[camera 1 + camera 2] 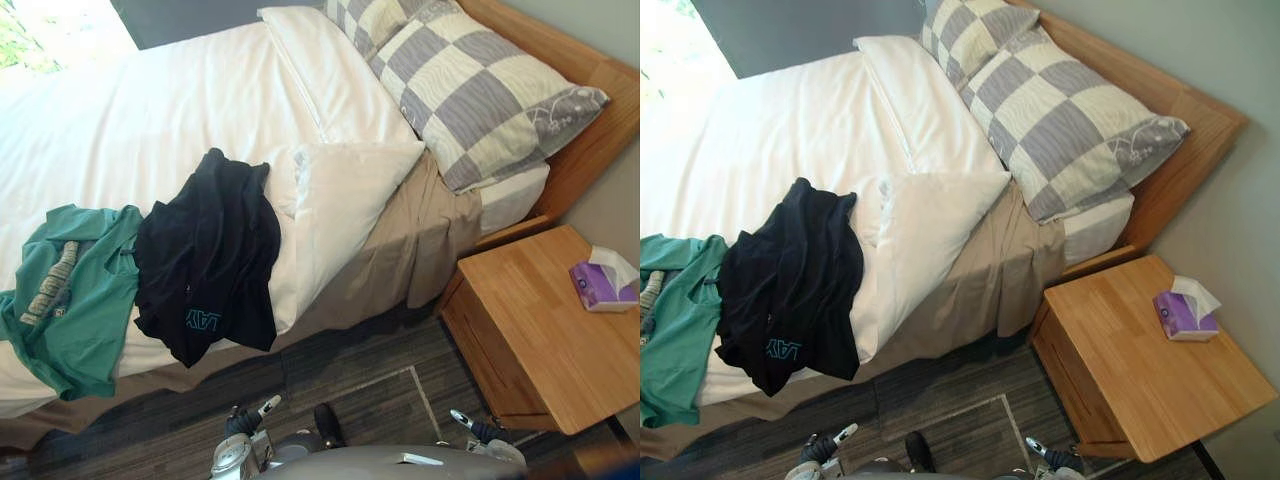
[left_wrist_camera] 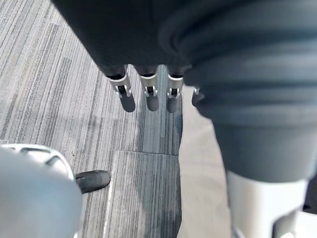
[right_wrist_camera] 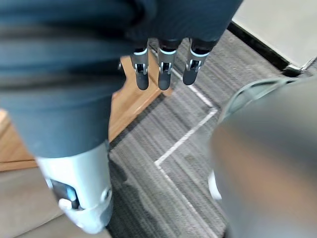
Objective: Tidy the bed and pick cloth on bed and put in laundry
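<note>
Grey carpet (image 2: 59, 99) lies under my left hand (image 2: 127, 96) and right hand (image 3: 164, 74), both hanging at six o'clock, fingers straight, slightly apart, empty. Black shirt (image 1: 208, 260) drapes over the bed (image 1: 150, 110) edge at nine o'clock, touching the green shirt (image 1: 75, 300) at eight. I'd take the black one first, gathering its overhanging hem so the white duvet (image 1: 345, 190) beside it isn't dragged along.

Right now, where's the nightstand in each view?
Left eye view: nightstand lower right, beside the bed.
Right eye view: lower right, tissue box on it.
Right wrist view: its wood just past the right hand.
Left wrist view: looks at carpet beside beige cloth.
Shared landmark: pale line in the carpet, also in the right wrist view.
</note>
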`<state>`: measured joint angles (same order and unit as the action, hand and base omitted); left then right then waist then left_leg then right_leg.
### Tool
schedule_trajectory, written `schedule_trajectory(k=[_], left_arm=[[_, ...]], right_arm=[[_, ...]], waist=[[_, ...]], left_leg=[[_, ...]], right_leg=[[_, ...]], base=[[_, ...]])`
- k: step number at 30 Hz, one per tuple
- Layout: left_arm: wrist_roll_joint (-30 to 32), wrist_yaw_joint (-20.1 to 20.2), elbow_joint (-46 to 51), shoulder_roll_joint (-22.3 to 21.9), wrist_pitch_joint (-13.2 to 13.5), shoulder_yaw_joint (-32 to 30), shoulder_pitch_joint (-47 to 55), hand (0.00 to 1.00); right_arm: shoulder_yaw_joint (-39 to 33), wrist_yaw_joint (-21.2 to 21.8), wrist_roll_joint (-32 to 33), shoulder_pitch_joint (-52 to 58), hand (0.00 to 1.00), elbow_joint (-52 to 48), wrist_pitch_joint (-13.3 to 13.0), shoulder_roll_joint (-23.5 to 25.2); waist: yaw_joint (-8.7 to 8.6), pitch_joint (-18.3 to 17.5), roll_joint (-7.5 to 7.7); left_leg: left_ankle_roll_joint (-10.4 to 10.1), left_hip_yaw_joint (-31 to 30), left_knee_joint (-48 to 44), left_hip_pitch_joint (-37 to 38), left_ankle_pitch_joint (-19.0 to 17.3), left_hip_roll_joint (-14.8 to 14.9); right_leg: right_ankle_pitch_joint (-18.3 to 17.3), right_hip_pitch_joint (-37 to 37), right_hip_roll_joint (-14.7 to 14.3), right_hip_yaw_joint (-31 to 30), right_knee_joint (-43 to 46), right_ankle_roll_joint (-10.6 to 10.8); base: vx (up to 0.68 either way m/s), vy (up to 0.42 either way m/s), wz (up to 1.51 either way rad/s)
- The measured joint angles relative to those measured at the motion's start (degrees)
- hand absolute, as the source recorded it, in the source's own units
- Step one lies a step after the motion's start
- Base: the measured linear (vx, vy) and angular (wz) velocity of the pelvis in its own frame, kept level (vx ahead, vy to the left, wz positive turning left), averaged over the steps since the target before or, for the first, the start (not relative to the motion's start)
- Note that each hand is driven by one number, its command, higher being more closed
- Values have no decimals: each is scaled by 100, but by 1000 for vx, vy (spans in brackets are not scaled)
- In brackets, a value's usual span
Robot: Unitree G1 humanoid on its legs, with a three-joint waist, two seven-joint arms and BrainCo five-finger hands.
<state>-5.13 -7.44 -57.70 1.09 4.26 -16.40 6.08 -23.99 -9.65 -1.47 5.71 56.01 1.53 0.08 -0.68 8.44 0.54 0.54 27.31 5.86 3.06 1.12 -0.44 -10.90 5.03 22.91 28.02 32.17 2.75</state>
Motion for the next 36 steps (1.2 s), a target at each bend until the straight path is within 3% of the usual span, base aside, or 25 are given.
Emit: schedule_trajectory(k=[1,2,3,6,8,9,10,11,12,13,15,21,24,26,31,36], left_arm=[[12,1,5,80,-5,144,-4,0],[12,-1,4,143,-12,188,-1,0],[17,-3,-12,266,-15,235,-8,0],[24,-4,-210,314,-18,224,-77,0],[42,-4,-213,264,-21,186,-83,0],[147,-1,-205,199,-15,4,-113,0],[172,-3,-226,177,-18,-88,-151,0],[246,-4,-203,-58,-19,-262,-156,0],[264,1,-180,-232,-9,-335,-165,0],[300,1,-187,-342,-16,-426,-152,0],[373,1,-172,-406,-14,-455,-149,0],[413,6,28,-362,-21,-463,-131,0],[416,6,61,-318,-33,-456,4,0],[436,6,64,-281,-33,-451,31,0],[469,12,82,-147,10,-373,193,0],[530,116,18,215,10,124,290,0]], right_arm=[[34,-2,1,-10,0,-1,-5,-26],[65,-5,2,-31,0,-4,-6,-2],[202,-12,8,-63,0,-5,-8,17],[305,-26,18,-68,0,-46,-60,-22],[496,-56,21,-32,0,-151,-89,-37],[608,-69,32,49,0,-223,-107,-21],[628,-65,52,79,0,-231,-129,9],[631,-66,64,126,0,-284,-129,-90],[628,-78,62,132,0,-349,-134,-190],[646,-77,62,113,0,-367,-129,-259],[646,-80,60,118,0,-397,-128,-274],[889,-90,67,305,0,-969,-111,-80],[1384,-66,56,828,0,-2770,-112,130],[1350,-66,13,1023,0,-3757,-137,126],[910,-134,-381,1119,0,-5682,-222,-273],[745,-296,-1111,175,0,-6188,-325,-1439]], waist=[[-23,6,-32],[-28,18,34],[-46,73,111],[-124,134,52],[-157,152,14],[-157,122,108],[-157,130,142],[-148,88,23],[-141,90,-157],[-141,65,-285],[-139,65,-347],[-127,22,-234],[-143,-13,-198],[-154,-18,-209],[-180,-206,-120],[-267,-244,-131]], left_leg=[[20,-152,-3,20,-20,67],[28,-225,-4,21,-24,95],[39,-355,-12,33,-15,181],[-48,-601,-146,118,-28,515],[-211,-682,-215,202,-71,654],[-351,-697,-219,208,-87,611],[-409,-711,-200,254,-130,615],[-440,-364,-194,336,-104,780],[-649,-74,-174,394,45,968],[-727,33,-118,438,78,1055],[-810,160,-35,599,146,1136],[-837,386,-34,779,171,1207],[-841,544,-33,773,164,1149],[-836,552,-32,766,50,1152],[-832,455,-31,684,-6,1109],[-787,65,-33,554,24,1020]], right_leg=[[-4,-423,-61,-499,723,-79],[-138,-568,-167,-718,862,17],[-437,-804,-461,-1102,959,143],[-643,-1088,-1167,-1560,233,129],[-542,-1124,-1426,-1966,-607,209],[-147,-1071,-1440,-2281,-1326,148],[-19,-1054,-1416,-2240,-1331,6],[-45,-1028,-1496,-2109,-1374,-28],[-92,-1032,-1624,-2088,-1334,-96],[-113,-1018,-1729,-2077,-1322,-117],[-113,-901,-1860,-2070,-1343,-117],[-113,-634,-1903,-2007,-1545,-118],[-121,-658,-1867,-2136,-1633,-117],[-171,-667,-1872,-2132,-1655,-135],[-234,-698,-1834,-2107,-1617,-99],[-180,-638,-1776,-1909,-1725,-51]], base=[[186,-24,42],[211,-69,50],[109,-85,38],[147,-153,45],[151,-266,34],[149,-331,34],[182,-322,28],[251,-242,13],[273,-267,-4],[217,-205,-10],[164,-138,-12],[99,-48,-2],[15,17,-14],[-22,9,0],[4,-7,7],[62,-9,24]])
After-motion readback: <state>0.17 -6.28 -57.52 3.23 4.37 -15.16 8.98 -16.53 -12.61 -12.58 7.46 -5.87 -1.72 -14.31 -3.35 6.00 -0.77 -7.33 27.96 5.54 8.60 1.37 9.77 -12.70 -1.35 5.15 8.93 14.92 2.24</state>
